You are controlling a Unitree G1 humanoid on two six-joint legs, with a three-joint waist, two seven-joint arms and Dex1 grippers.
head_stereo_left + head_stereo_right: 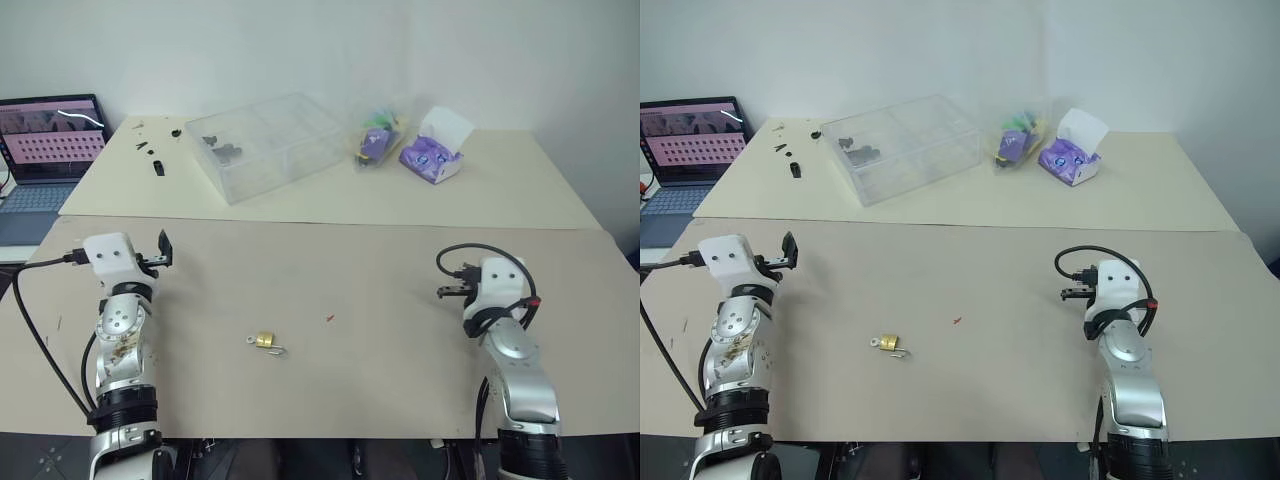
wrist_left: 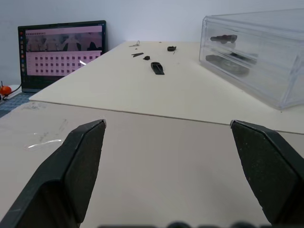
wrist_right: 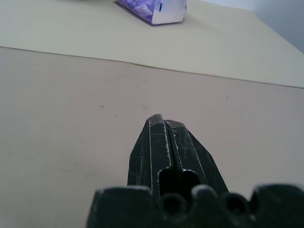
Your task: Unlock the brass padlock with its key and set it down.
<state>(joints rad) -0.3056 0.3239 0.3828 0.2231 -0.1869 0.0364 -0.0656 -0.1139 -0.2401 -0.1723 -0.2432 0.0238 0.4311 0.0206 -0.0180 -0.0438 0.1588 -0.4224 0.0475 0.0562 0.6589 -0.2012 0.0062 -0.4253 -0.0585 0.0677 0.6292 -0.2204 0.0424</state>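
Left gripper [image 2: 166, 142] spread wide at frame's left, holding nothing. Right gripper [image 3: 164, 126] pressed fully together at frame's right, nothing between its fingers. Between them, lower centre on the table [image 1: 400, 380]: padlock [image 1: 266, 341], well apart from both, key [image 1: 279, 350] just beside it.

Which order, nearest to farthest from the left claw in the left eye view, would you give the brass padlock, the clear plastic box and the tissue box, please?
From the left claw:
1. Brass padlock, on the near table between the arms.
2. Clear plastic box, on the far table, centre.
3. Tissue box, on the far table, towards the right.
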